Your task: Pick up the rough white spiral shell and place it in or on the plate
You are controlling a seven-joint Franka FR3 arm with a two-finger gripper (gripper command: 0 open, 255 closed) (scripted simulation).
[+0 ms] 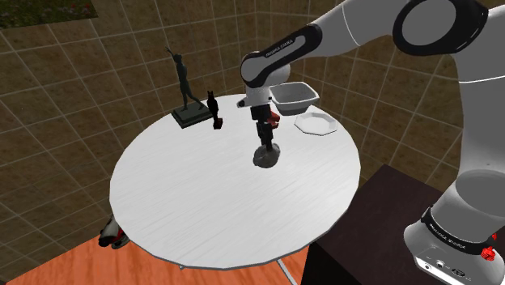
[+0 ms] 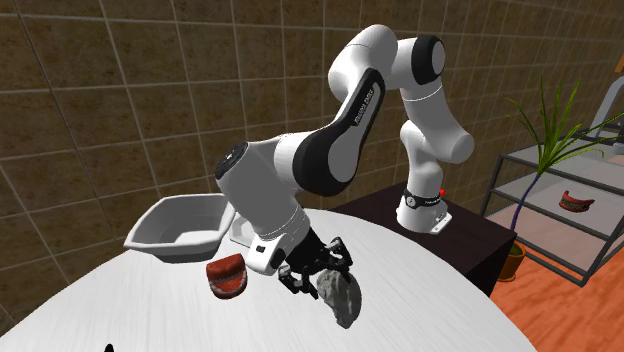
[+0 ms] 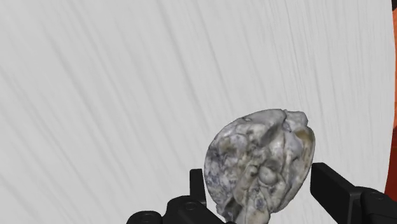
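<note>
The rough grey-white shell sits between my two black fingers, which press on its two sides. My gripper is shut on it. In the shoulder view the gripper points down at the middle of the round white table, with the shell at its tip, low over the tabletop. I cannot tell whether the shell touches the table. In the second exterior view the shell hangs under the gripper. The white octagonal plate lies on the table's far side, beyond the gripper.
A white tub stands by the plate. A red denture model lies close to the gripper. A dark figure statue and a small black figurine stand at the table's far edge. A shelf and a plant stand beyond the stand.
</note>
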